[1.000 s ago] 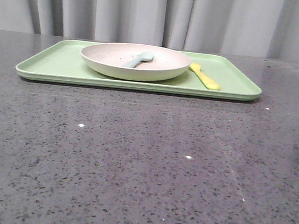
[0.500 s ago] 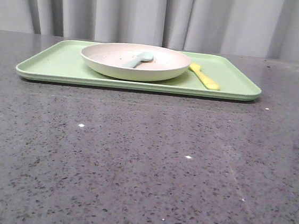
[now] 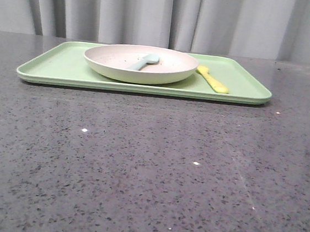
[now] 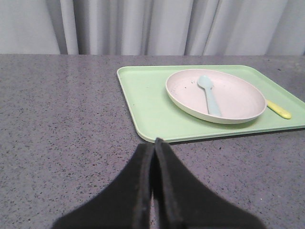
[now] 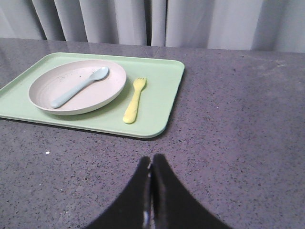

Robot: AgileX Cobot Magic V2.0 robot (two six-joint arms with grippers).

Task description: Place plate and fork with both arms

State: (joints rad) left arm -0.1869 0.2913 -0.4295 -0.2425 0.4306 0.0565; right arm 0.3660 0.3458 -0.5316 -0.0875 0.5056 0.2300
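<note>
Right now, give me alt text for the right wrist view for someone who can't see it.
A green tray on a dark speckled table holds a pale plate with a blue-grey spoon in it, and a yellow fork beside the plate. The right pincer, shut and empty, sits short of the tray.

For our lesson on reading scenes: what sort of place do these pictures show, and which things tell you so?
Probably a staged test bench, not a real dining room: a bare dark speckled countertop, a plain grey curtain as backdrop, and a single green tray bearing a plate, a blue spoon and a yellow fork.
</note>
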